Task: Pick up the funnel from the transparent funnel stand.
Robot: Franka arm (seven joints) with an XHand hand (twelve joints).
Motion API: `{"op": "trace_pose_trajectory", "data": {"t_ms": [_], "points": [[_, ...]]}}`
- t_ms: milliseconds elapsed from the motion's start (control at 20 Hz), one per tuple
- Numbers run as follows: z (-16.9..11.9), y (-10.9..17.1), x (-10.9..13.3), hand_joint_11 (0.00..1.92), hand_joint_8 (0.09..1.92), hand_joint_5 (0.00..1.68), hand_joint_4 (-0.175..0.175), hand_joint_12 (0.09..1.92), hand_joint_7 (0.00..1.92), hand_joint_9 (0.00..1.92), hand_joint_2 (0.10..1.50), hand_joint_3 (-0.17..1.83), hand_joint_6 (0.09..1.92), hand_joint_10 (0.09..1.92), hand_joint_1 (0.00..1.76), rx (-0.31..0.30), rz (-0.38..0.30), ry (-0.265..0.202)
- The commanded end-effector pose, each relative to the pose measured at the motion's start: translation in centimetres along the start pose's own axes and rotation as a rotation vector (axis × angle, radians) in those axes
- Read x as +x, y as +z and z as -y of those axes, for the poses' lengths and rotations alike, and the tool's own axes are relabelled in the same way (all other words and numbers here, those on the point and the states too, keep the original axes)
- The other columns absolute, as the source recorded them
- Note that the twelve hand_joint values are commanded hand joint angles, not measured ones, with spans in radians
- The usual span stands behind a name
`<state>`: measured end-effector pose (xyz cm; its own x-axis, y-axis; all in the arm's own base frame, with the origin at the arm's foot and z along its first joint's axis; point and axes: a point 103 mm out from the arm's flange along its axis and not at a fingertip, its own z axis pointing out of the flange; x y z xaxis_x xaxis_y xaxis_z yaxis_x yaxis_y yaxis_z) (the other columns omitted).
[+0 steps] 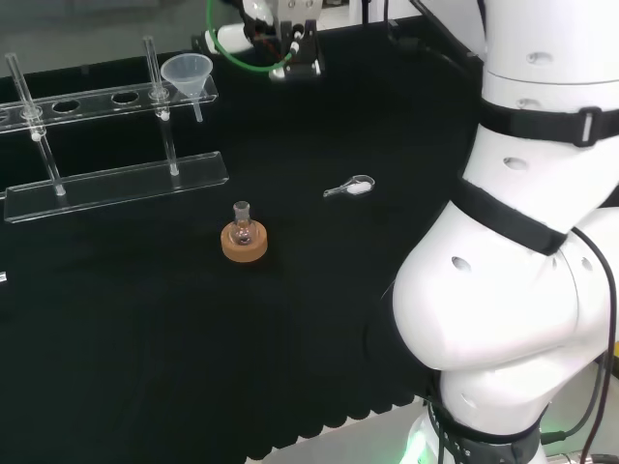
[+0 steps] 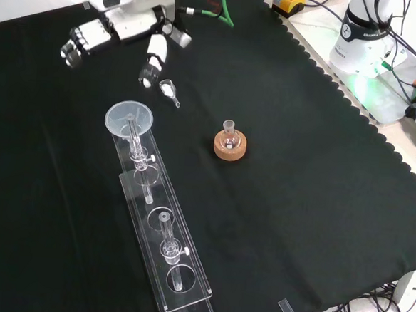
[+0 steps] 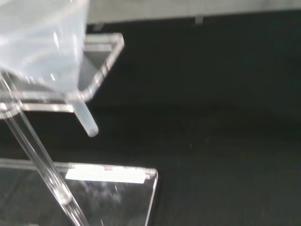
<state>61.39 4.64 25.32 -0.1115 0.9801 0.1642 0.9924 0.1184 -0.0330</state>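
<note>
A clear plastic funnel (image 1: 187,72) sits in the end hole of the transparent stand's upper shelf (image 1: 97,99), with its stem hanging below the shelf. In the front view the funnel (image 2: 128,118) is at the stand's far end, and the stand's base (image 2: 185,283) runs toward the near edge. The hand (image 2: 125,18) hovers beyond the funnel, apart from it, with its fingers (image 2: 154,59) relaxed and nothing in them. In the head view the hand (image 1: 293,43) is to the funnel's right. The wrist view has the funnel (image 3: 47,42) close up, above the stand's base (image 3: 108,188).
A small round flask on a cork ring (image 2: 230,145) stands in the middle of the cloth. A small clear scoop (image 2: 171,90) lies between the hand and the flask. A green cable (image 1: 242,56) loops near the hand. The arm's white links (image 1: 522,242) rise at the head view's right.
</note>
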Motion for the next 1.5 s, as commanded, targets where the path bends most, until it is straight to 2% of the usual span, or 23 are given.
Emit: {"op": "trace_pose_trajectory", "data": {"t_ms": [50, 100, 150, 200, 250, 400, 800, 1200, 1250, 1500], "points": [[3.1, 4.3, 8.9, 0.0, 0.09, 0.04, -0.027, 1.12, 0.0, 0.0, 0.72, 0.19, 0.09, 0.35, 0.18, -0.079, 0.133, 0.139], [3.4, 4.8, 9.5, 0.0, 0.09, 0.04, -0.027, 1.12, 0.0, 0.0, 0.72, 0.19, 0.09, 0.35, 0.18, -0.077, 0.085, 0.146], [1.7, 4.6, 7.1, 0.0, 0.09, 0.04, -0.027, 1.12, 0.0, 0.0, 0.72, 0.19, 0.09, 0.35, 0.18, -0.006, 0.022, 0.112], [0.8, 4.2, 5.5, 0.0, 0.09, 0.04, -0.027, 1.12, 0.0, 0.0, 0.72, 0.19, 0.09, 0.34, 0.18, 0.024, 0.025, 0.054], [0.2, 3.7, 4.3, 0.0, 0.09, 0.04, -0.027, 1.12, 0.0, 0.0, 0.72, 0.19, 0.09, 0.33, 0.18, 0.041, 0.023, 0.035], [-0.6, 3.1, 3.1, 0.0, 0.09, 0.03, -0.027, 1.1, 0.0, 0.0, 0.72, 0.18, 0.09, 0.31, 0.18, 0.088, 0.027, 0.015], [-1.8, 3.8, 3.8, 0.0, 0.09, 0.02, -0.026, 1.06, 0.0, 0.0, 0.73, 0.17, 0.09, 0.27, 0.18, 0.149, 0.048, -0.033], [-1.8, 2.8, 5.1, 0.0, 0.09, 0.02, -0.026, 1.04, 0.0, 0.0, 0.73, 0.16, 0.09, 0.24, 0.17, 0.14, 0.066, -0.061], [-2.0, 2.8, 5.4, 0.0, 0.09, 0.02, -0.026, 1.04, 0.0, 0.0, 0.73, 0.16, 0.09, 0.24, 0.17, 0.145, 0.08, -0.078], [-2.4, 3.4, 6.3, 0.0, 0.09, 0.01, -0.026, 1.03, 0.0, 0.0, 0.74, 0.16, 0.09, 0.23, 0.17, 0.167, 0.089, -0.066]]}}
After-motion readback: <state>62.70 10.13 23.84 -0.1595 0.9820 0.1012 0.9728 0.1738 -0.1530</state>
